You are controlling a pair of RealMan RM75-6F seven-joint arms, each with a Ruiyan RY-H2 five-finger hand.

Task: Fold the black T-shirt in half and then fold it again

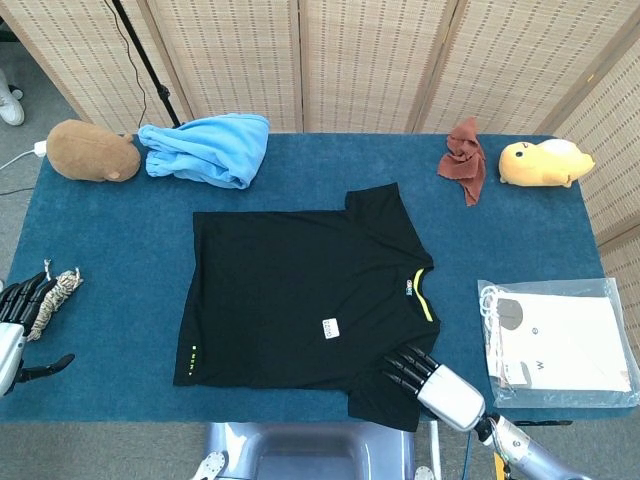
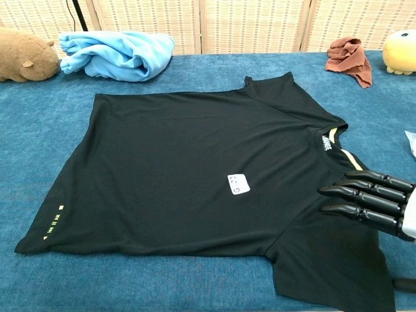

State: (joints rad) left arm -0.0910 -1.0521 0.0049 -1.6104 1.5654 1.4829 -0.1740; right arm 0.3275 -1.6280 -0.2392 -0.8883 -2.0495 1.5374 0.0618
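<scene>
The black T-shirt [image 1: 300,295] lies flat and unfolded on the blue table, collar to the right, a white tag [image 2: 238,183] on its chest. My right hand [image 1: 432,381] hovers over the near sleeve [image 2: 331,266] of the black T-shirt [image 2: 188,162], fingers stretched out straight and slightly apart, pointing left; this right hand [image 2: 370,201] holds nothing. Whether it touches the cloth I cannot tell. My left hand [image 1: 18,325] rests at the table's left edge, far from the shirt, fingers extended, empty. The chest view does not show it.
A light blue cloth [image 1: 208,148] and brown plush [image 1: 92,151] sit at the back left. A rust rag [image 1: 464,158] and yellow plush [image 1: 545,163] are at the back right. A plastic bag with papers [image 1: 555,340] lies right of the shirt. A braided rope [image 1: 58,292] lies by the left hand.
</scene>
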